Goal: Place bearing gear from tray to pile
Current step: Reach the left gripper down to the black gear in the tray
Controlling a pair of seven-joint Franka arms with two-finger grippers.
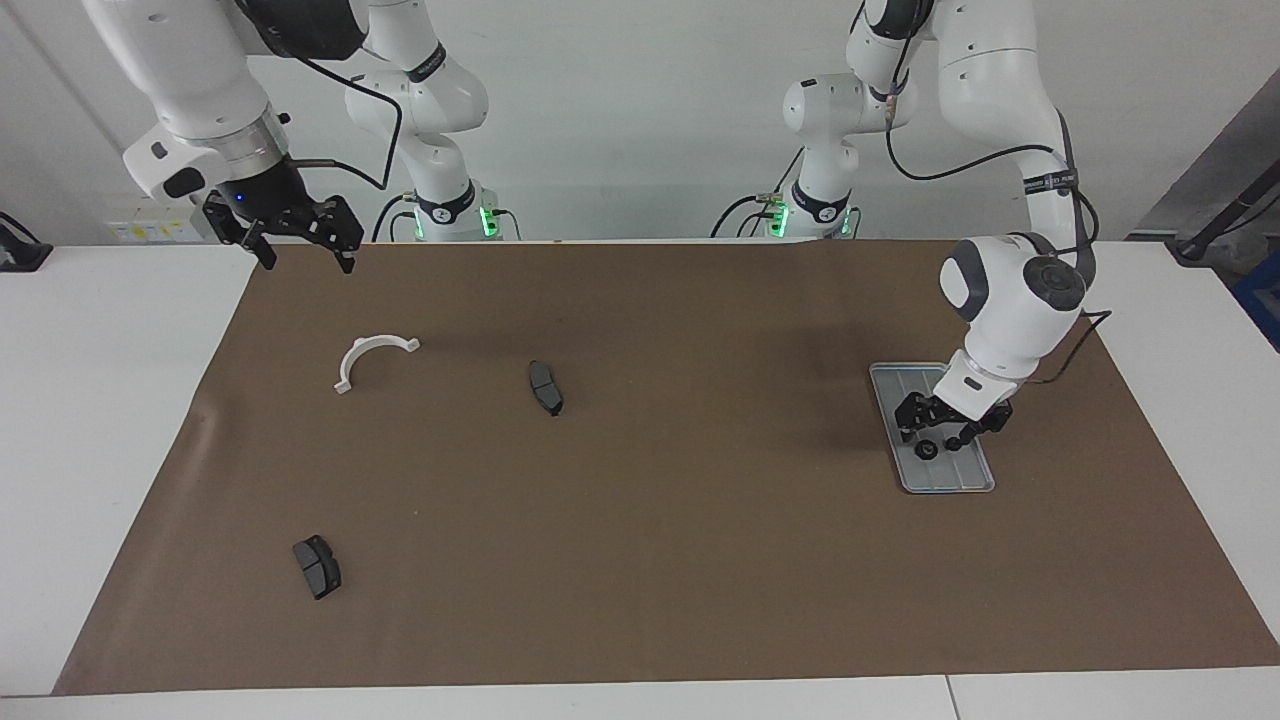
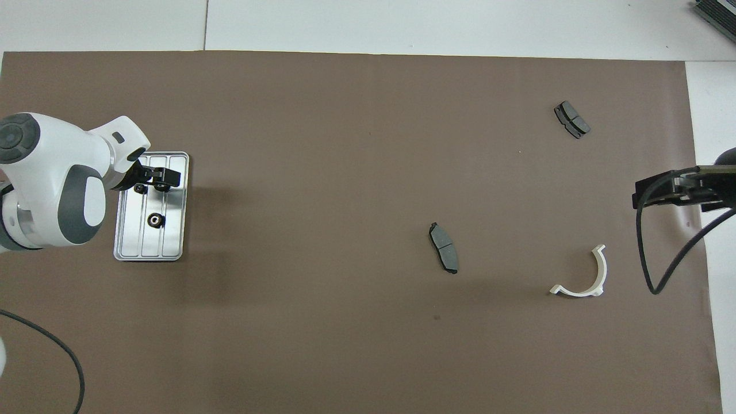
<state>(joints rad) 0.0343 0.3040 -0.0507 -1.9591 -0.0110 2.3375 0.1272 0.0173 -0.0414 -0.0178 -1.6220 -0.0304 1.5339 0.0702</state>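
Left gripper point(image 1: 938, 433) low over tray point(image 1: 975, 477) at right of facing frame, fingers spread wide, nothing visibly gripped. Three small black gears in tray: one point(image 2: 154, 219) clear in overhead view, two partly under gripper; contact can't be told. Right gripper point(image 1: 303, 250) waits up at upper left of the same frame, fingers apart, empty. White bracket point(image 1: 368, 357) and two brake pads point(image 1: 546, 387) point(image 1: 317, 566) lie scattered at left of the frame.

Wide bare brown surface point(image 1: 700, 520) fills the frame's middle and bottom. Obstacles: white bracket point(image 1: 372, 358) and brake pads point(image 1: 546, 387) center-left, tray point(image 1: 935, 470) center-right under left claw point(image 1: 932, 436).
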